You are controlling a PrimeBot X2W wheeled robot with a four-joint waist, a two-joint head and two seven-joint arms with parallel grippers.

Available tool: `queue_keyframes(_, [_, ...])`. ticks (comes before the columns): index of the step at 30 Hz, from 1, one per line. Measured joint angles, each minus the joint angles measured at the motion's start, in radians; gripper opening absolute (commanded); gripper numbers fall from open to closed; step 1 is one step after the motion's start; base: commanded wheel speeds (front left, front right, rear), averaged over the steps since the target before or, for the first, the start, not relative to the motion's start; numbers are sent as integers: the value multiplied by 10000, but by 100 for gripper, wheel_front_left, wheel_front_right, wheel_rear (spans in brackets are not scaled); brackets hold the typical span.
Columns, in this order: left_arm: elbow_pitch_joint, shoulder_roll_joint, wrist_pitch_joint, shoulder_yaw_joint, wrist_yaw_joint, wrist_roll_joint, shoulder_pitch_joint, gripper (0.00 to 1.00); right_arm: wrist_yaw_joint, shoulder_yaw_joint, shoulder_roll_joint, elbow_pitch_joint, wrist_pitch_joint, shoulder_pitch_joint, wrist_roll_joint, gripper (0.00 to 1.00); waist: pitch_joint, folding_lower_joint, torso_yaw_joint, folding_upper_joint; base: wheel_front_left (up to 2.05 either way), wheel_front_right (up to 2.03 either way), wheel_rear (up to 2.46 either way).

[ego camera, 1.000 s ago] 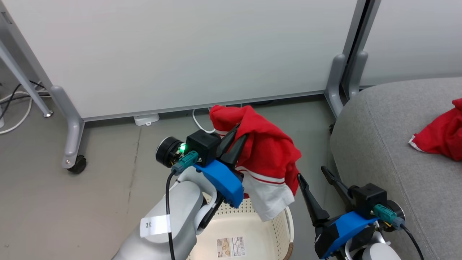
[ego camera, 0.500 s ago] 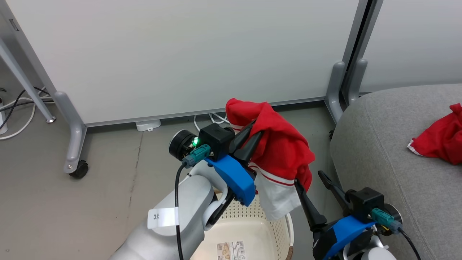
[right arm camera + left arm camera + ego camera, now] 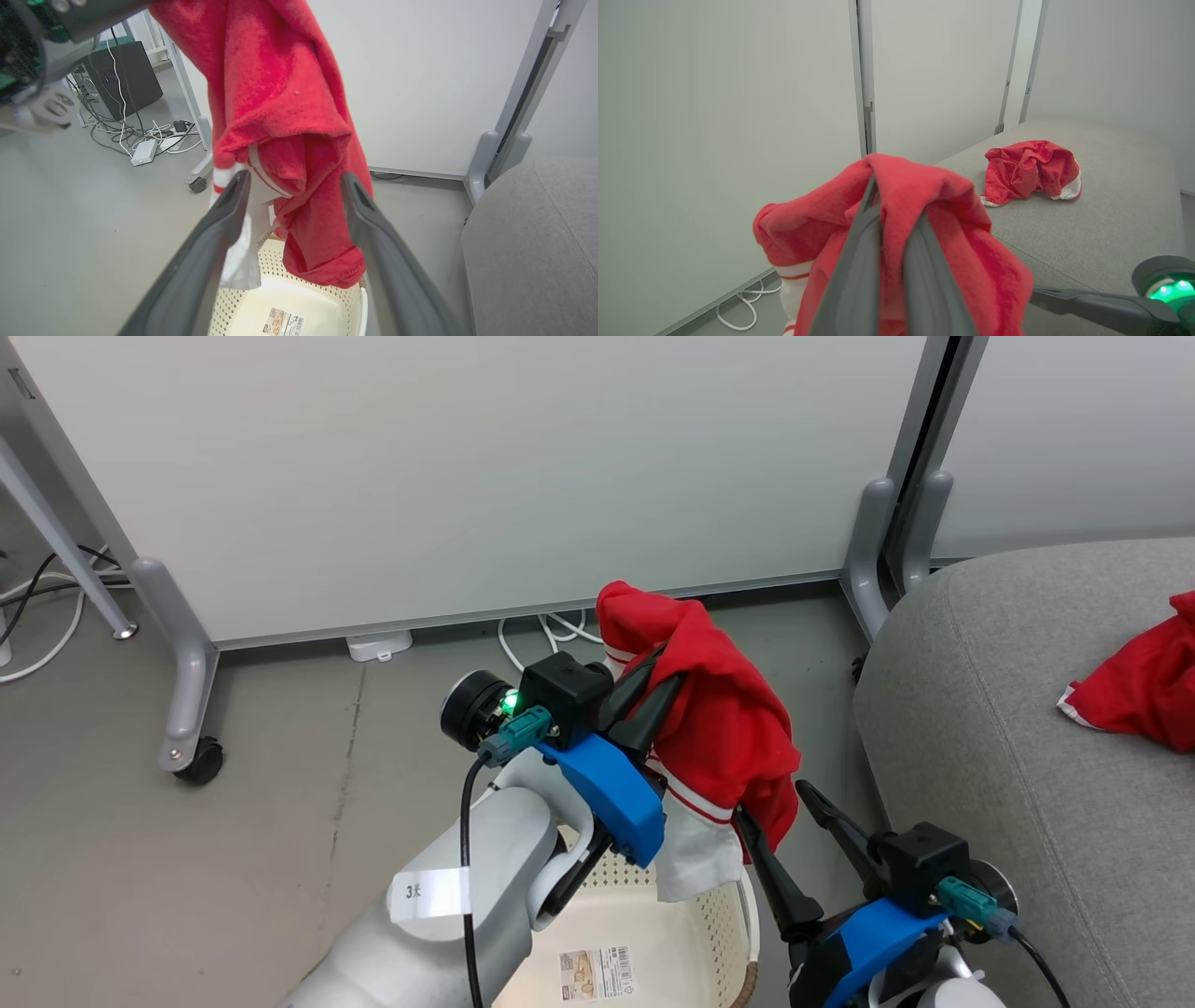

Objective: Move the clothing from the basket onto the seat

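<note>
- Your left hand (image 3: 667, 670) was closed tight on a red garment (image 3: 728, 728). The two dark fingers were pinched together, with cloth bunched over their tips.
- That garment hung from the left hand above the far rim of the basket (image 3: 724, 933). Its white hem with red stripes dangled just over that rim, and none of it lay on the basket floor.
- Your right hand (image 3: 773, 801) was spread wide and held nothing. It sat between the basket and the seat (image 3: 1008, 709), fingers pointing up at the hanging cloth.
- In the right wrist view, the lower folds of the garment hung in the gap between the spread fingers (image 3: 224, 219). I could not tell whether they touched the cloth.
- A second red garment (image 3: 1144, 686) lay crumpled on the grey seat, well apart from both hands, with white trim showing at its edge.
- A barcode sticker (image 3: 597, 973) lay on the bottom of the basket, its print too small to read.
- A white label (image 3: 427, 893) wrapped around your left forearm read "3", followed by a mark I could not make out.
- A green light (image 3: 509, 703) glowed on the left wrist.
- White cables (image 3: 546, 633) lay on the floor by the foot of the white panel (image 3: 467, 476).
</note>
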Motion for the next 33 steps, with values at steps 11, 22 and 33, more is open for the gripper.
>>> queue_keyframes(11, [255,0,2,161,52,67,-36,0,0,612,2,-426,318,43,217,100,171,0,-119,0,0,0,0])
queue_keyframes(22, [104,0,2,-201,15,-81,-40,0,0,848,2,562,337,-770,435,100,194,0,-71,0,0,0,0])
queue_keyframes(33, [-10,0,2,-575,79,-366,-131,0,0,1655,4,2376,-98,-2299,1041,100,103,0,32,0,0,0,0])
